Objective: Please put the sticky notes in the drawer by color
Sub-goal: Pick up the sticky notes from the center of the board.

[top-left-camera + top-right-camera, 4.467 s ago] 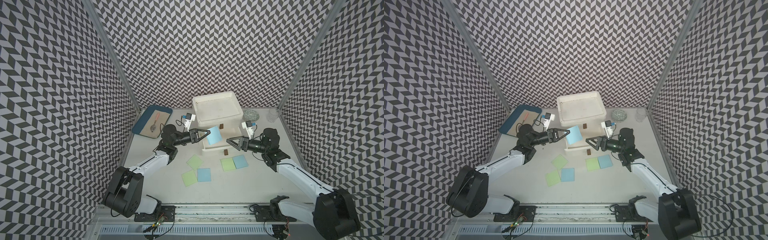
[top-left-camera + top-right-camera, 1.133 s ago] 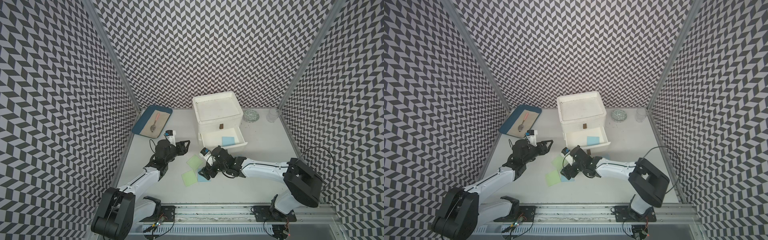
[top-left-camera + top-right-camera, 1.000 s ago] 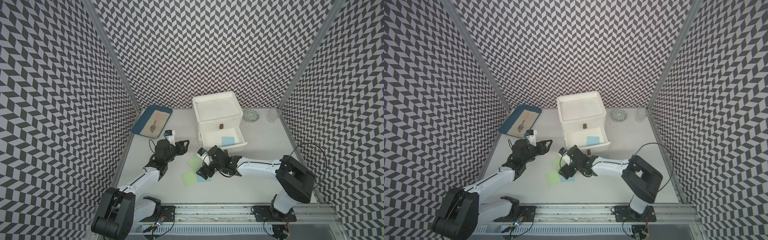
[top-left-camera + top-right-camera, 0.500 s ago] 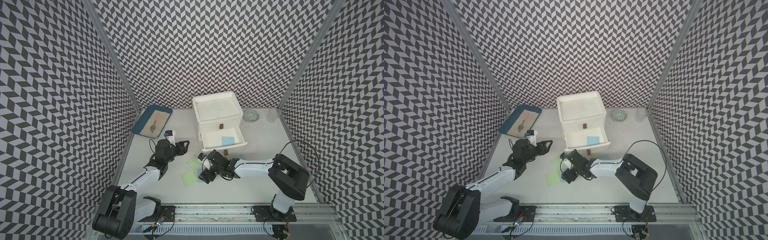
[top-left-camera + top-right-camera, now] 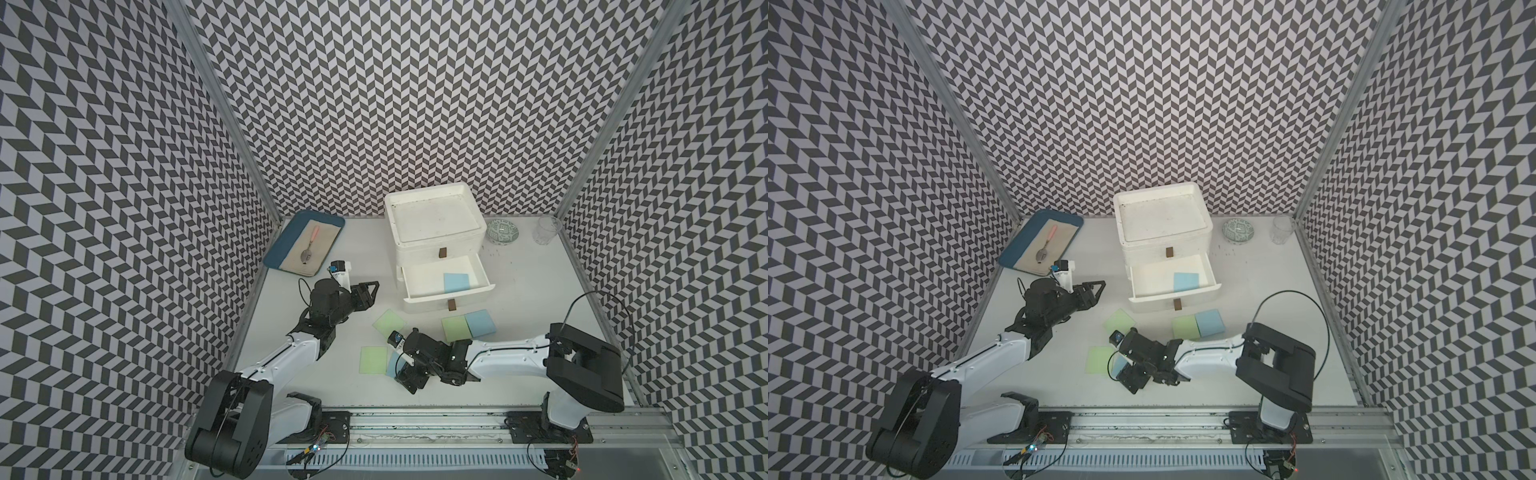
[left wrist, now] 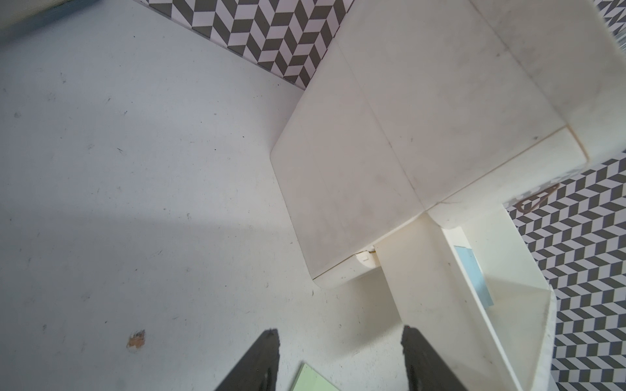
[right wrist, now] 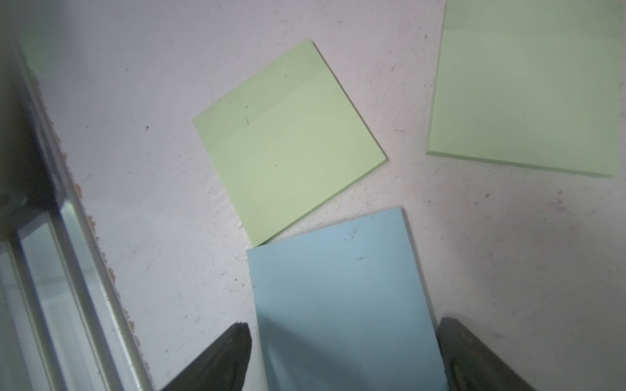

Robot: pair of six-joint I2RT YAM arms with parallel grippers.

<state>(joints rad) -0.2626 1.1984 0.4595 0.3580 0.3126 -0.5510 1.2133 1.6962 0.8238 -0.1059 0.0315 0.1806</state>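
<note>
- Right wrist view: right gripper (image 7: 343, 325) has its fingers spread wide, one on each side of a blue note (image 7: 338, 287) lying flat on the table (image 7: 508, 254). Neither finger visibly pinches the paper.
- The far corner of that blue note touches a tilted green note (image 7: 288, 142). A second green note (image 7: 528, 88) lies apart from both.
- Both top views: the right gripper sits low over the front-middle of the table, hiding most of the blue note (only a sliver shows beside the green one).
- Left wrist view: left gripper (image 6: 338, 331) has its fingers apart with nothing between them, bare table below. It points toward the white drawer unit (image 6: 423, 101).
- In a top view, the open drawer (image 5: 449, 293) holds one stored blue note (image 5: 456, 282), lying toward its right side.
- Just in front of the drawer, a paired green note (image 5: 455, 328) and a paired blue note (image 5: 481, 323) lie edge to edge.
- Back of the table: blue tray (image 5: 289, 241) with a spoon (image 5: 308, 247), small bowl (image 5: 503, 230), glass (image 5: 546, 228).
</note>
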